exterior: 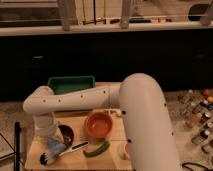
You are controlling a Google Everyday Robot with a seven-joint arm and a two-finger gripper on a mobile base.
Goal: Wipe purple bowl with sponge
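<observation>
The purple bowl (67, 134) sits on the wooden table (107, 161), left of the larger orange bowl (98, 125). My gripper (50, 140) hangs down from the white arm at the table's left side, right beside the purple bowl's left rim. A light blue-grey sponge (53, 146) shows directly under the gripper, just left of and below the bowl. The arm hides part of the bowl's left side.
A white-handled brush (73, 148) with dark bristles lies in front of the bowl. A green vegetable (97, 148) lies beside it. A green bin (71, 84) stands at the back. A small white cup (124, 149) peeks from behind my arm. Several bottles (199, 117) stand on the floor at right.
</observation>
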